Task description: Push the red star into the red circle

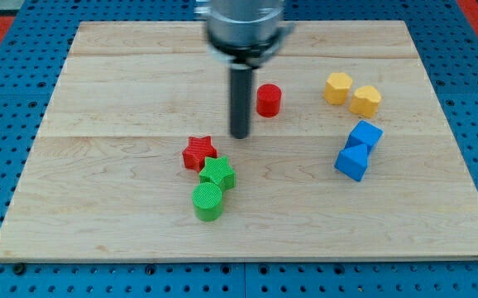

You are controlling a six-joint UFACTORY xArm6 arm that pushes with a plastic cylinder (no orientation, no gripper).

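The red star [198, 153] lies near the board's middle, a little to the view's left. The red circle [268, 100], a short cylinder, stands up and to the right of it. My tip [239, 135] is between the two, just up and right of the star and down and left of the circle, touching neither. A green star-like block [217, 174] sits against the red star's lower right.
A green cylinder [208, 201] stands just below the green star-like block. Two yellow blocks [337, 87] [365, 100] sit at the upper right. Two blue blocks [364, 134] [353, 161] sit below them. The wooden board [98, 207] lies on a blue pegboard.
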